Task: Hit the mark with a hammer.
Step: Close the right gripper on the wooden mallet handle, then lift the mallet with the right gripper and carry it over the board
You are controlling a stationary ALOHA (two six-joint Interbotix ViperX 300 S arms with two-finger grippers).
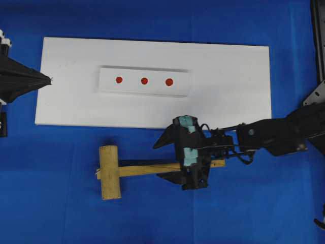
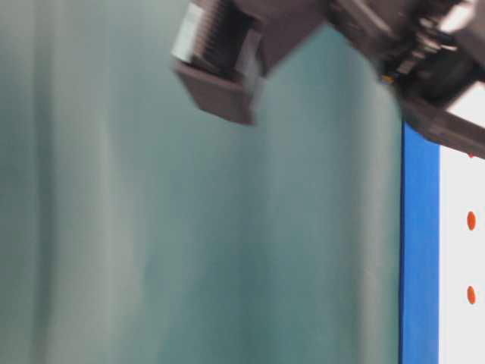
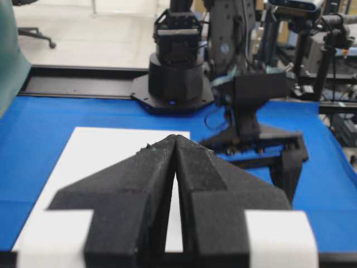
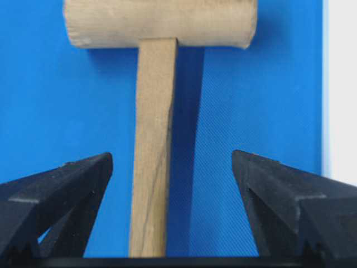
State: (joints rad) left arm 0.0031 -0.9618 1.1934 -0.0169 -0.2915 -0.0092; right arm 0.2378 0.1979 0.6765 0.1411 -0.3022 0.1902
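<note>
The hammer, a light wooden mallet, lies on the blue cloth just in front of the white board, head to the left, handle pointing right. My right gripper hovers over the handle, open. In the right wrist view the handle runs between the spread fingers of the gripper, touching neither, with the head beyond. Three red marks sit in a row on a raised white strip. My left gripper is held up, shut and empty at the board's left edge, also seen as gripper.
Blue cloth covers the table around the board. The right arm reaches in from the right edge. In the left wrist view, the right arm's base stands at the far end. The table-level view shows mostly a teal curtain and two red marks.
</note>
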